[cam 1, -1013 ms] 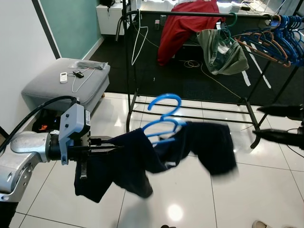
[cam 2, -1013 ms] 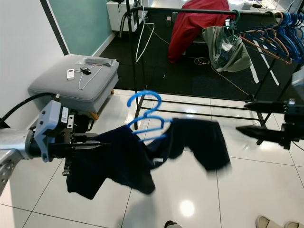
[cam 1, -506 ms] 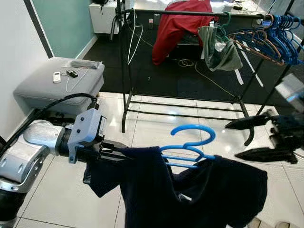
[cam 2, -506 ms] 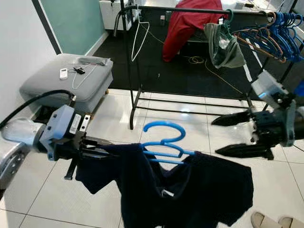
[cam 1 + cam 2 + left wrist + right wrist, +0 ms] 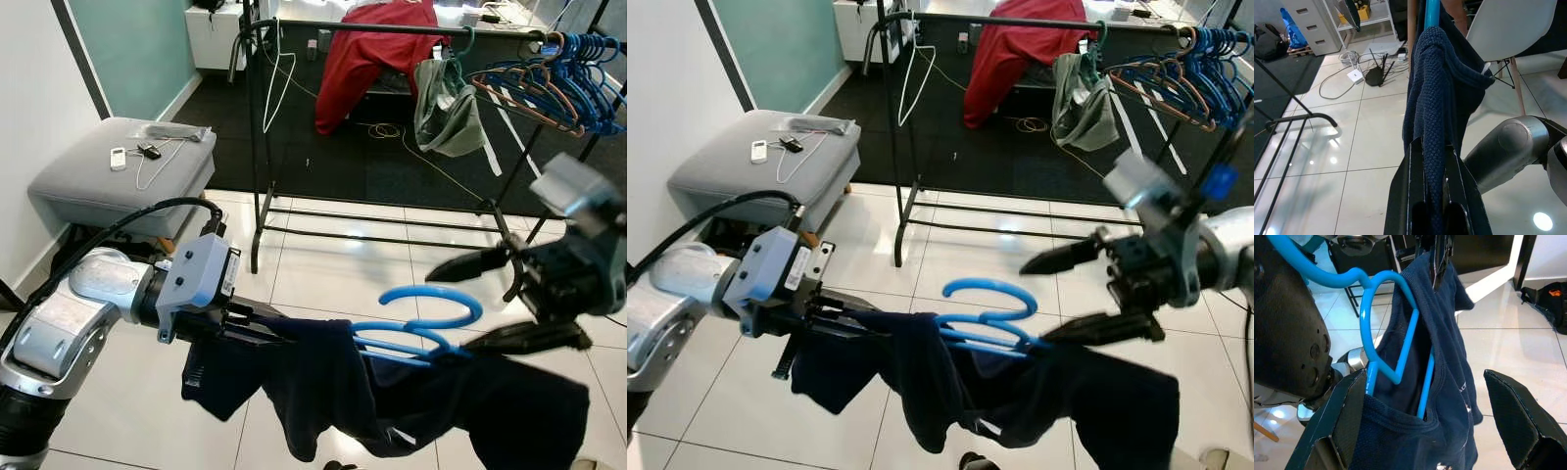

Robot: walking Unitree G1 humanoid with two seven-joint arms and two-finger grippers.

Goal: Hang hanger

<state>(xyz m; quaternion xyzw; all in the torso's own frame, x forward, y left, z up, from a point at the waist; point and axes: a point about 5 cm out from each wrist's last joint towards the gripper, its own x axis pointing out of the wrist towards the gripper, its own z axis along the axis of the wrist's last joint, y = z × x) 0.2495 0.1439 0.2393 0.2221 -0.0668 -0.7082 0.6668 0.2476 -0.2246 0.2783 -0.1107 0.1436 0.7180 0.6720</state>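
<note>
White tiled floor (image 5: 323, 264) lies open in front of me as far as the black clothes rack (image 5: 257, 147), whose foot rails run along the line where the tiles meet a dark carpet. A grey ottoman (image 5: 122, 171) sits at the left edge of the tiles against the wall. Behind the rack is a red garment; on the rack's top rail hang a grey-green garment (image 5: 446, 93) and, at the right end, a cluster of blue hangers (image 5: 563, 83); a bare white wire hanger (image 5: 282, 78) hangs near the left post.

My left gripper (image 5: 257, 331) is clamped on the dark navy knit garment (image 5: 323, 387), the cloth pinched flat between both fingers, as the left wrist view shows. The garment is draped over a blue plastic hanger (image 5: 421, 318), held out in the air above the tiles, well short of the rack, with its hook lying roughly level and its open tip pointing left.

My right gripper (image 5: 514, 299) is spread wide, one finger above and one below the hook end of the hanger; in the right wrist view the fingers (image 5: 1342, 416) stand on either side of the garment without closing on it. My left arm reaches in from the left with the forearm near level; my right arm comes in from the right at about the same height.
</note>
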